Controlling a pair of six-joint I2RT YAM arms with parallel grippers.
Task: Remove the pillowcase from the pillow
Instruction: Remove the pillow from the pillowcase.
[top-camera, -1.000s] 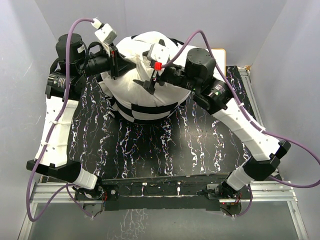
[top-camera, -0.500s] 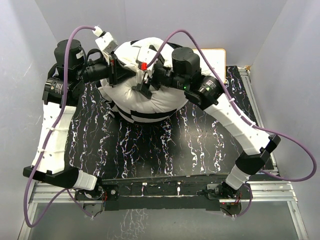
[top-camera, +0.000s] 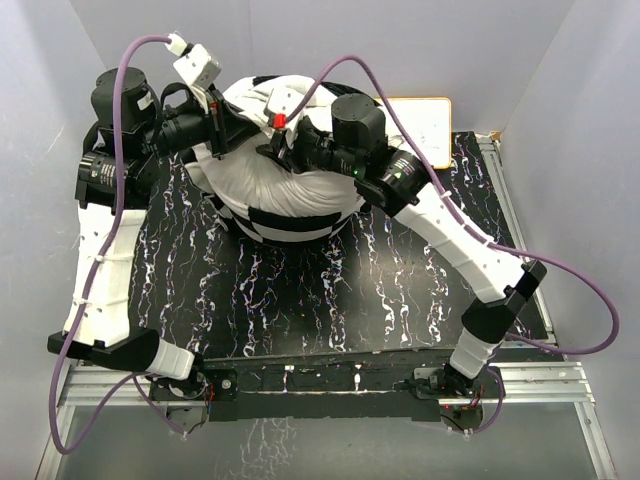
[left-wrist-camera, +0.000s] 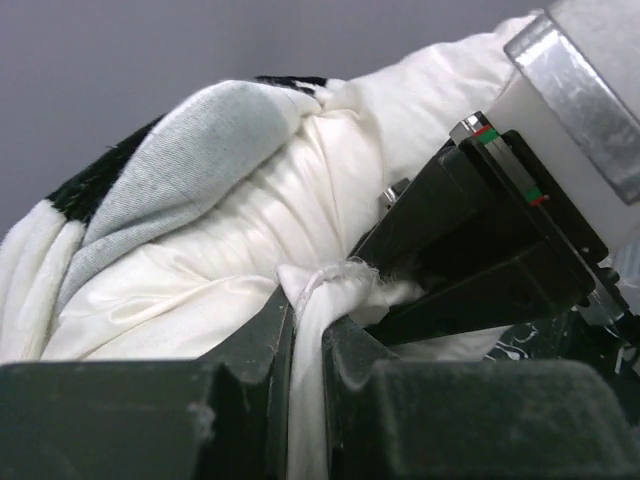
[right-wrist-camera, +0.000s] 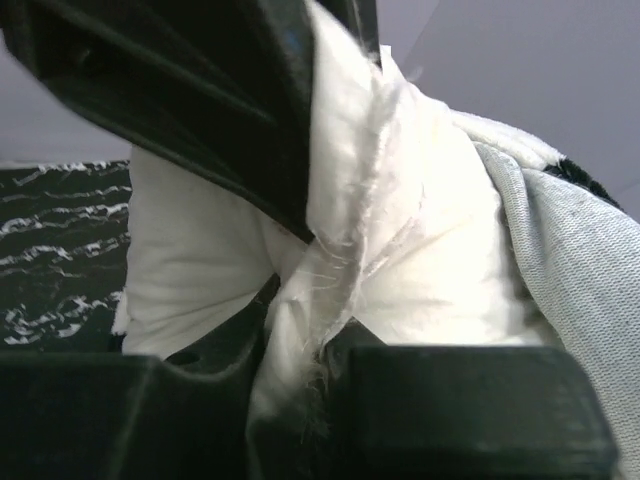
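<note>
The white pillow stands bunched at the back of the table, its lower part still inside the black-and-cream checkered pillowcase. My left gripper is shut on a pinched fold of the pillow. My right gripper is shut on the frayed seam of the same fold of the pillow, right beside the left one. The pillowcase's grey lining curls back behind the fold. In the left wrist view the right gripper's fingers show close by.
A black mat with white veins covers the table. A white board with an orange edge lies at the back right. Grey walls close in on three sides, and a metal rail runs along the right edge.
My right gripper moved left across the pillow and shut on the fold beside my left gripper. The pillow's top has been drawn back and to the left. The left arm shifted slightly back.
</note>
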